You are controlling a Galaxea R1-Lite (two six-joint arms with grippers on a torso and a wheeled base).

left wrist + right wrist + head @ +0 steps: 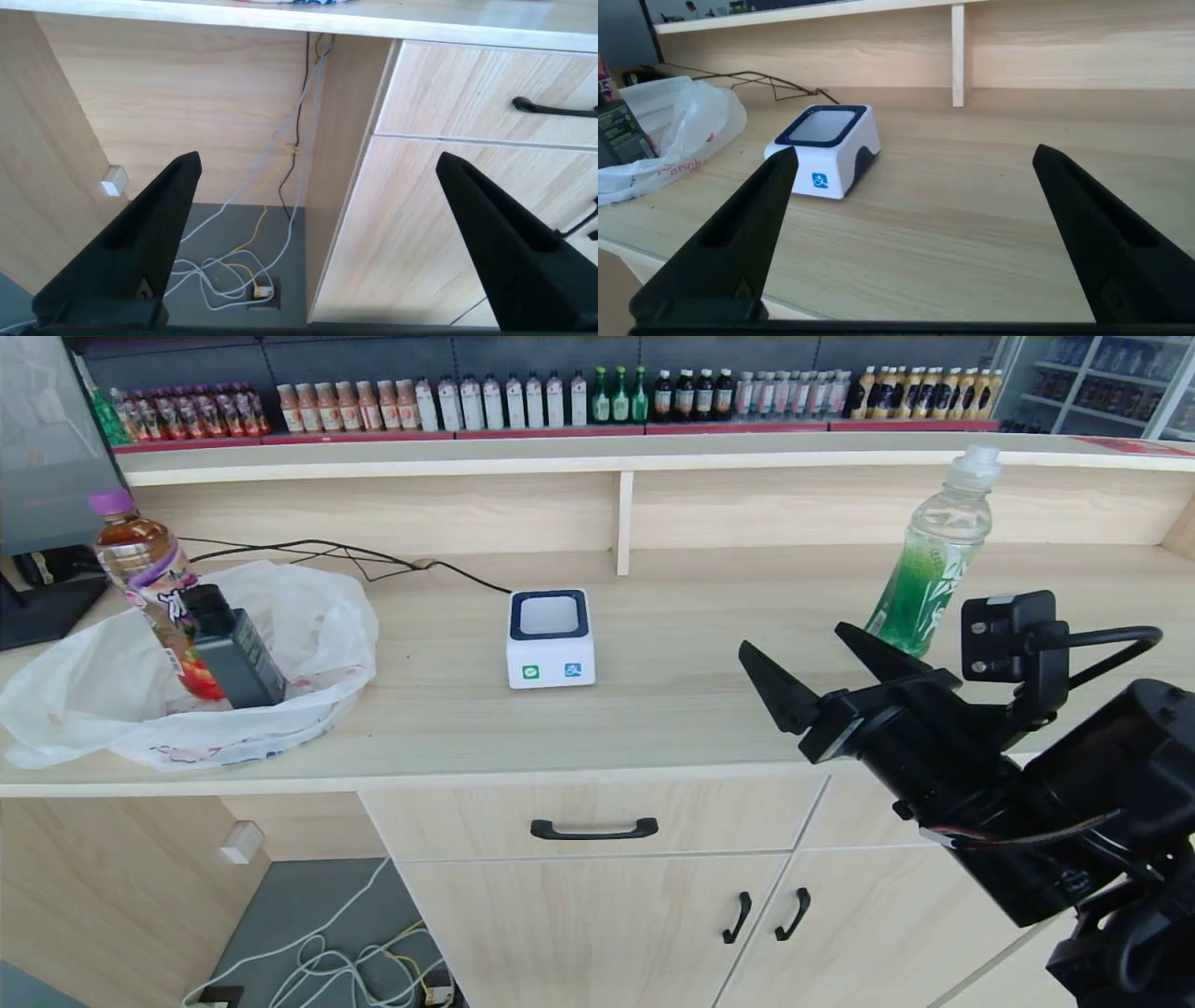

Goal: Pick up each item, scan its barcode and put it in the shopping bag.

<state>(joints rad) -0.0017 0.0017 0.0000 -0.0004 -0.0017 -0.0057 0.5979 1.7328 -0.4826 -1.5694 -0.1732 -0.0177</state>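
Two items [154,588] in one shopping bag [317,607], one green bottle [924,574], one scanner [551,639]; left gripper [320,161] and right gripper [795,639], jaws apart.

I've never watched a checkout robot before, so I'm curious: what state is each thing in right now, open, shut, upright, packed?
shopping bag: open, lying on the counter
tea bottle: capped, standing in the bag
dark pack: in the bag, slightly tilted
green bottle: capped, upright on the counter
scanner: on the counter, nothing over it
right gripper: fingers open, empty
left gripper: fingers open, empty
drawer: shut
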